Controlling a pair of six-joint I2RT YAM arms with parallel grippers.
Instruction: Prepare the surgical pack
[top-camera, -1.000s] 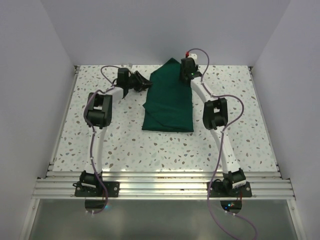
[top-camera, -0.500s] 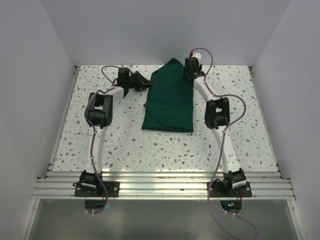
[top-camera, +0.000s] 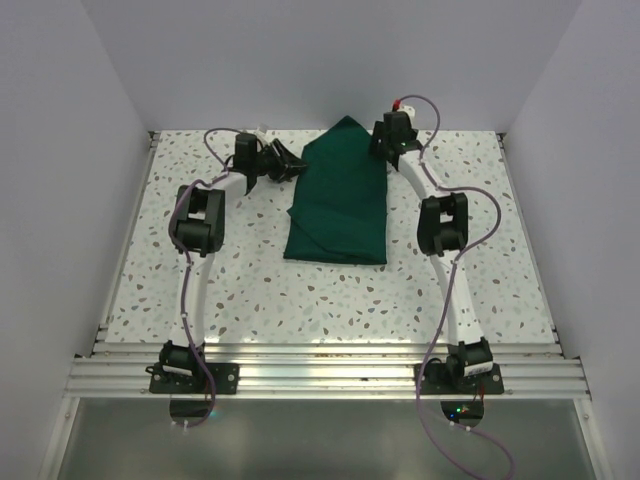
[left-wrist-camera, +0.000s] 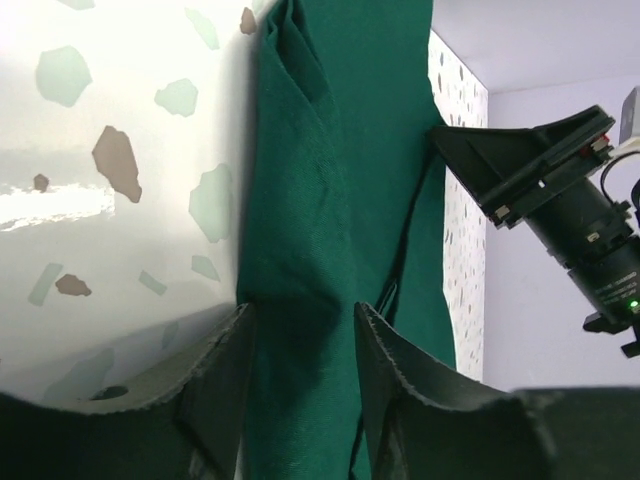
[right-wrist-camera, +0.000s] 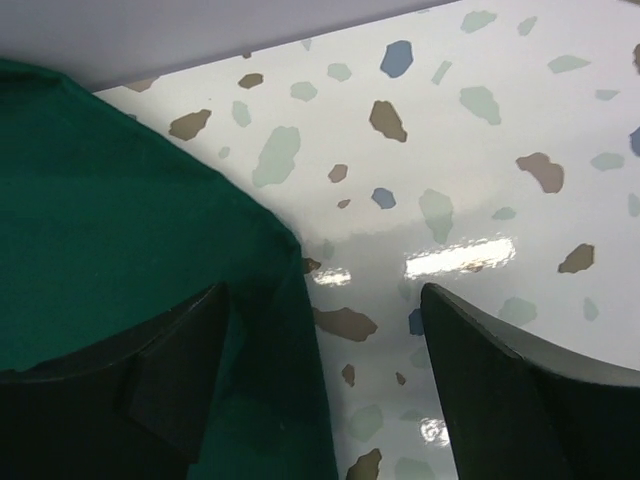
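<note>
**Now both pincers stand at the drape's far end**

The left gripper (left-wrist-camera: 300, 318), half spread, straddles a raised fold along the left edge of the green drape (top-camera: 337, 205), not visibly pinching it. The right gripper (right-wrist-camera: 322, 296), spread wide and empty, overhangs the far-right edge and the bare table (top-camera: 250, 285). The drape's long axis runs near-to-far, and the left arm looks better placed.

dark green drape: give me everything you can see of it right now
The drape is dark green matte cloth, folded into a long layered panel: pointed far end, square near edge. It lies at the far middle of the speckled table. The left gripper straddles a raised fold on its left edge; the open right gripper sits at its far right edge, one finger over cloth.
</note>
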